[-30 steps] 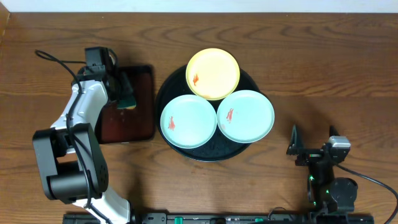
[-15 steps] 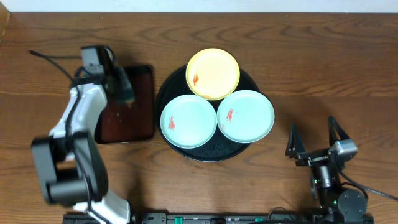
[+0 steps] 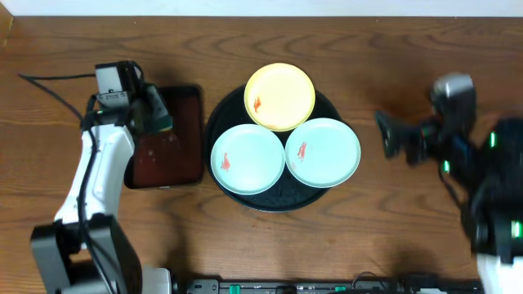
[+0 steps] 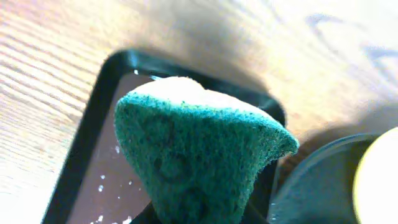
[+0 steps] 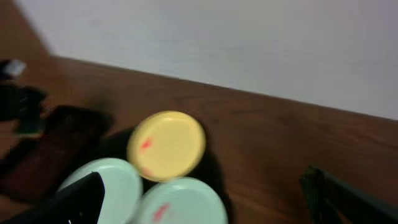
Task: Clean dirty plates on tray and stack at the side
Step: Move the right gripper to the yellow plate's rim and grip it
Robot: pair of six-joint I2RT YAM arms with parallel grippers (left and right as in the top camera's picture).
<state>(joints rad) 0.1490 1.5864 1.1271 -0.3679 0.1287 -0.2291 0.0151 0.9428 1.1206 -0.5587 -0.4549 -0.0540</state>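
Observation:
The round black tray (image 3: 276,198) at the table's middle holds three plates. The yellow plate (image 3: 280,96) is at the back. One mint plate (image 3: 248,158) is front left and the other mint plate (image 3: 323,152) is front right. Each has a small red smear. My left gripper (image 3: 155,110) is shut on a green sponge (image 3: 166,124) over the rectangular brown tray (image 3: 176,155); the sponge fills the left wrist view (image 4: 199,155). My right gripper (image 3: 400,139) is open and empty, to the right of the tray. It looks at the plates (image 5: 166,144) between its fingers (image 5: 202,186).
The brown tray (image 4: 93,186) shows white specks. The black tray's rim (image 4: 311,186) and the yellow plate's edge (image 4: 379,180) lie just right of the sponge. Bare wooden table surrounds both trays. A cable trails from the left arm at the far left.
The right arm has swung from the table's front edge up to the right of the black tray, jaws open. The left gripper has shifted slightly back-left with the sponge.

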